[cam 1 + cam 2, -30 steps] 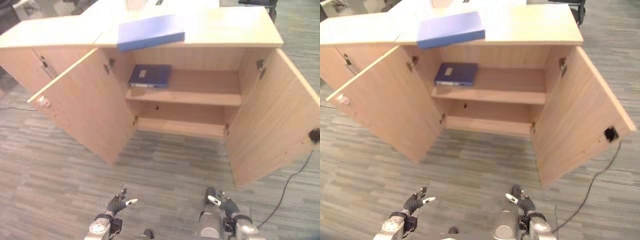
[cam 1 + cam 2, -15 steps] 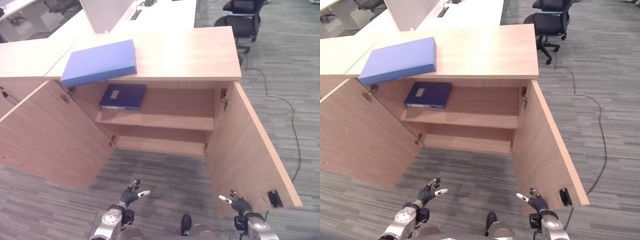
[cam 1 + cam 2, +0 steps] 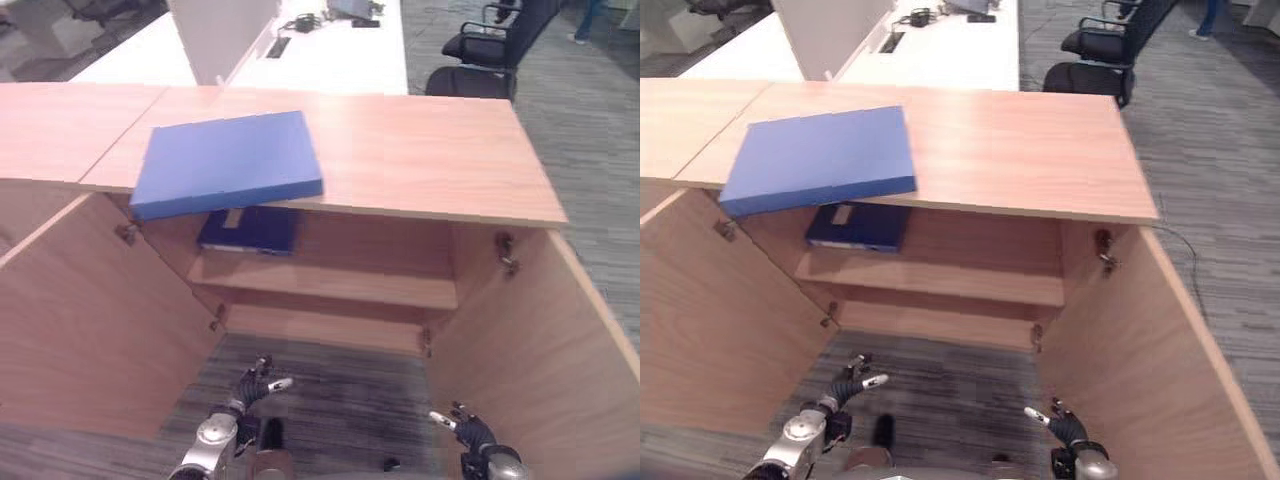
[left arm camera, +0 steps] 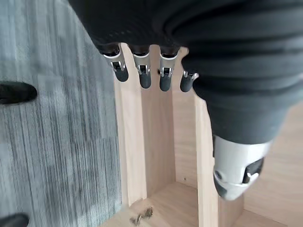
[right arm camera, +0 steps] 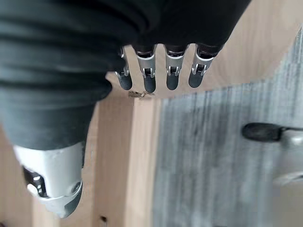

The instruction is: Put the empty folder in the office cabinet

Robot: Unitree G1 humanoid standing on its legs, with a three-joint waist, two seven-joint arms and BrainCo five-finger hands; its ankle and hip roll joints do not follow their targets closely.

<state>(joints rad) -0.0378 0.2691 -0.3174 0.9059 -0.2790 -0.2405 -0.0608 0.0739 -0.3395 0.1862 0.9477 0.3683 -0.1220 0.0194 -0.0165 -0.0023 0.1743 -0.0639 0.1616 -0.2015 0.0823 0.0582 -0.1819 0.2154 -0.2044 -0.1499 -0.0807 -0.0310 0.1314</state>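
my left hand and right hand hang low with fingers relaxed and apart, holding nothing. the blue folder lies on the cabinet top, left side, overhanging the near edge; both doors open, shelving not begun

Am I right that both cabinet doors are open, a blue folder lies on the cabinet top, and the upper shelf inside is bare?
Not quite. The upper shelf is not bare: a dark blue folder lies at its left end, as the right eye view shows. The cabinet doors are open, and the blue folder lies on the cabinet top.
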